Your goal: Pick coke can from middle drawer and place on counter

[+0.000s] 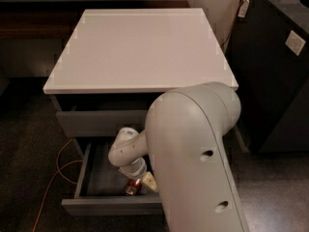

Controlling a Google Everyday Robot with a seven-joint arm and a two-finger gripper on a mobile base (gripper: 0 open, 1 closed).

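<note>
bench (140,47) white flat top over the grey drawers | middle drawer (111,206) pulled open | coke can (131,187) inside it, near front wall | gripper (139,183) down in drawer at the can, grip state: open | orange cable (58,164) on dark floor (26,139), left | black cabinet (275,71) right

The counter (145,47) is plain white. The drawer (106,206) is dark grey, inside too. The can (132,187) is dark red. The gripper (140,181), down in the drawer, is pale cream. An orange cable (58,168) crosses the dark floor (29,144).

tool (139,183) at coke can (132,187), in middle drawer (104,206)
</note>
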